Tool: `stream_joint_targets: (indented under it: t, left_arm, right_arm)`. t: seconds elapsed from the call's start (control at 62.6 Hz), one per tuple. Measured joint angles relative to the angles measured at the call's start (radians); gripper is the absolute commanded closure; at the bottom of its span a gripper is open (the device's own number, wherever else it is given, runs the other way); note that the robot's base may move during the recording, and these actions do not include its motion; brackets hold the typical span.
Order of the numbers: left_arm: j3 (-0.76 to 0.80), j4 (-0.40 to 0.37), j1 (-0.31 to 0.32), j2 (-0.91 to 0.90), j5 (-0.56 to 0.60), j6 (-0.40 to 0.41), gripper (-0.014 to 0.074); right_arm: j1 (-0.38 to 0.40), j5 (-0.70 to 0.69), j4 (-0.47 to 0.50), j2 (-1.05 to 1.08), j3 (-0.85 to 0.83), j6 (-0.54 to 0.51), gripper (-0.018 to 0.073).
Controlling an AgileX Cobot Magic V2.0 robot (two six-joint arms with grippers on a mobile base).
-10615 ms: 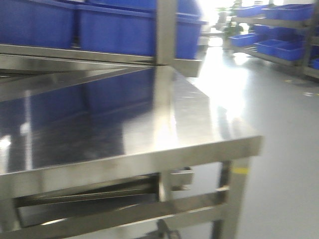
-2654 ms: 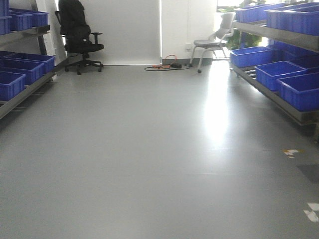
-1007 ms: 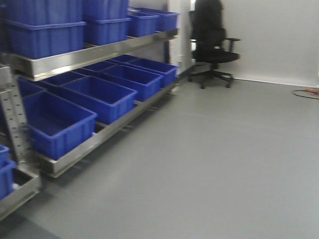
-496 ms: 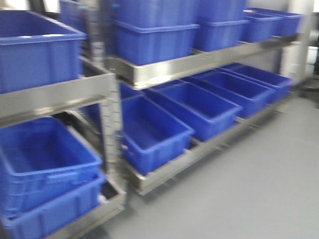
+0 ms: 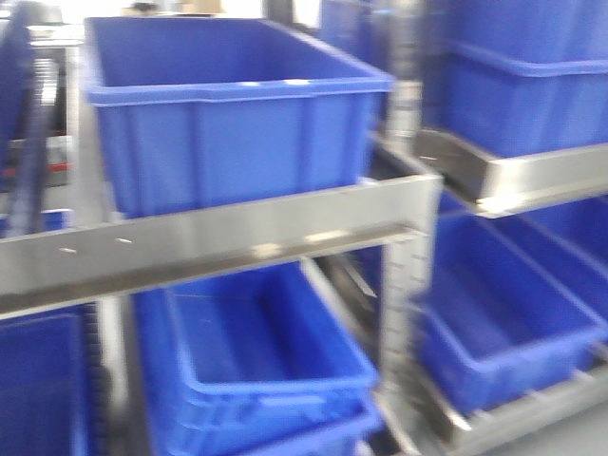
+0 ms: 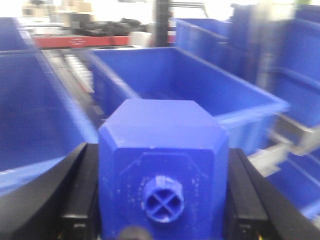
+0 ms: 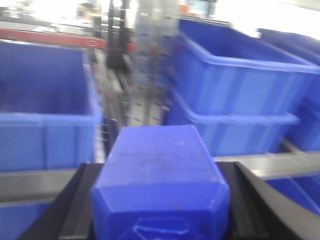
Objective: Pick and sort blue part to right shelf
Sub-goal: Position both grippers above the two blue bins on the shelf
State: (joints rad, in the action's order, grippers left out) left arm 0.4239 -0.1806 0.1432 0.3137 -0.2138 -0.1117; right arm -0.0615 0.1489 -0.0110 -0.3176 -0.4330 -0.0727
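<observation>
Claws both loaded. Left claw [image 6: 162, 200] pinches blue part [image 6: 162, 150]; open-topped bin [image 6: 190, 85] beyond at 1 o'clock. Right claw [image 7: 160, 210] pinches second blue part [image 7: 160, 170]; stacked bins [image 7: 235, 85] at 2 o'clock. Front view blurred: right shelf [image 5: 218, 237] rail crosses 9 to 3, perforated upright [image 5: 408, 285] at 4 o'clock. Upper bin [image 5: 228, 114] at 11 o'clock, top open; lower bin [image 5: 247, 351] at 6 o'clock, under rail.
</observation>
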Motion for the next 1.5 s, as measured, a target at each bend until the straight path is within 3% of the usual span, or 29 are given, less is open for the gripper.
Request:
stream_joint_targets:
  t: [1.503]
  left_arm:
    - [0.0,0.0,0.0,0.0,0.0,0.0,0.0209]
  right_arm:
    - [0.0,0.0,0.0,0.0,0.0,0.0,0.0153]
